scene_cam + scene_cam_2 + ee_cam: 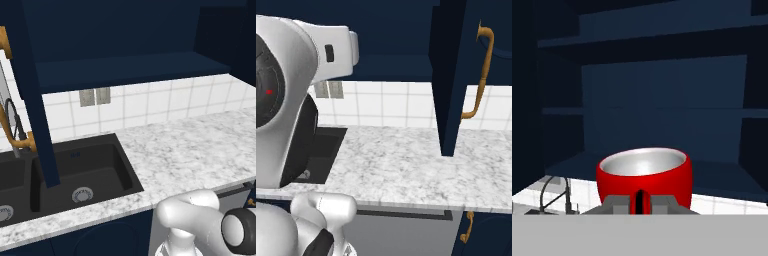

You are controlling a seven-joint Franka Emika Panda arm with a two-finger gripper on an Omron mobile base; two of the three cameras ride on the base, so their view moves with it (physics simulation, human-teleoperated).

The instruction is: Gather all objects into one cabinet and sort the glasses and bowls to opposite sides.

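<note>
- Pincer point(640, 204) sits closest to the hand cam, fingers clamped on near side of bright red cup point(644, 176), cup upright, mouth up.
- Cabinet point(662, 105) lies straight ahead w/ door open; its floor just below and beyond the cup.
- Next move, I'd judge: push fwd, then lower onto cabinet floor.

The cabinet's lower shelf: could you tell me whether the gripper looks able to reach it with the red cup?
Probably yes: the gripper holds the red cup facing the open cabinet, with nothing visible between.
</note>
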